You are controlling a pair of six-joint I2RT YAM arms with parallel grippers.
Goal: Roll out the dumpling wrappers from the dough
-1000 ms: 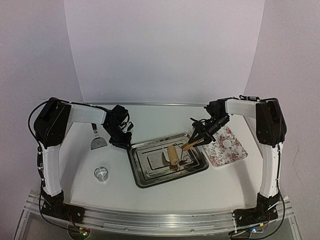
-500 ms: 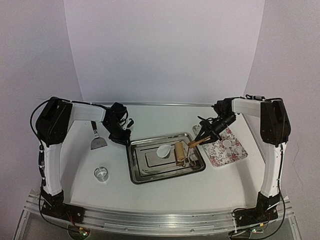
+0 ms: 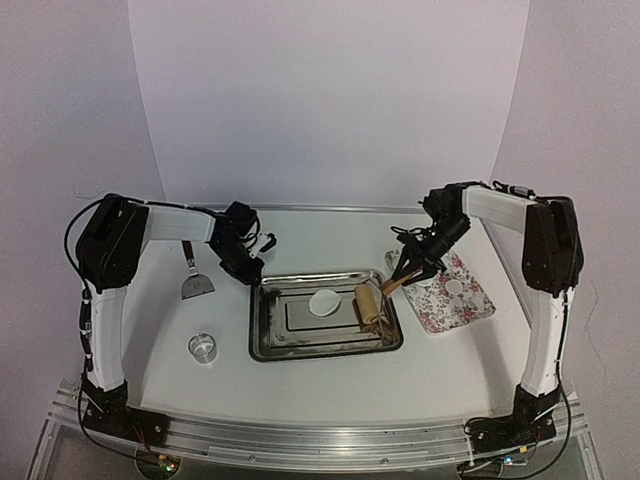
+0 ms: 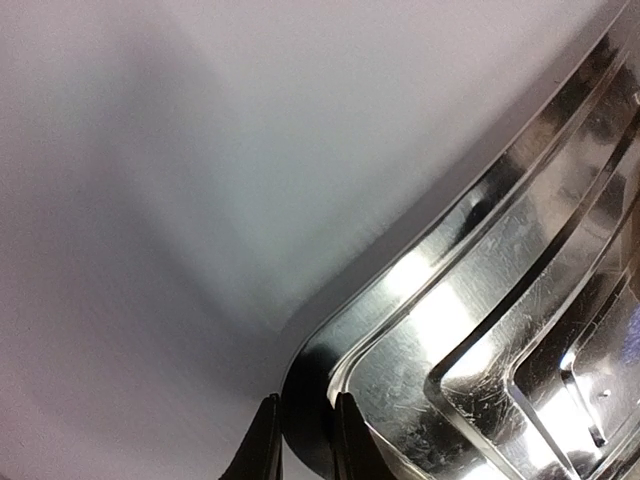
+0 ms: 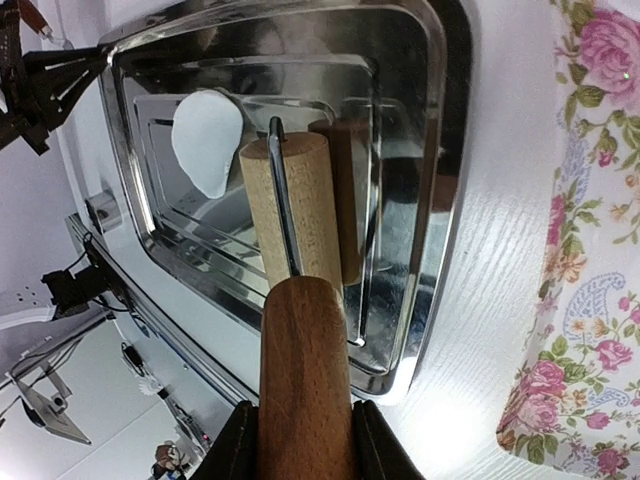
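A flat round white dumpling wrapper (image 3: 325, 302) lies in the metal tray (image 3: 300, 350); it also shows in the right wrist view (image 5: 207, 140). My right gripper (image 3: 408, 270) is shut on the dark wooden handle (image 5: 305, 370) of the rolling pin, whose pale roller (image 3: 369, 305) rests in the tray just right of the wrapper, apart from it. My left gripper (image 3: 250, 272) is shut on the tray's far left corner rim (image 4: 310, 400). A second small white wrapper (image 3: 455, 287) lies on the floral mat (image 3: 440, 305).
A clear ring cutter (image 3: 203, 347) stands on the table at the near left. A metal scraper (image 3: 195, 282) lies left of the left gripper. The floral mat sits close to the tray's right edge (image 5: 450, 150).
The rolling pin has rolled to the right off the wrapper, which now lies uncovered. The tray has turned and shifted left, squarer to the table edge, with the left gripper on its corner.
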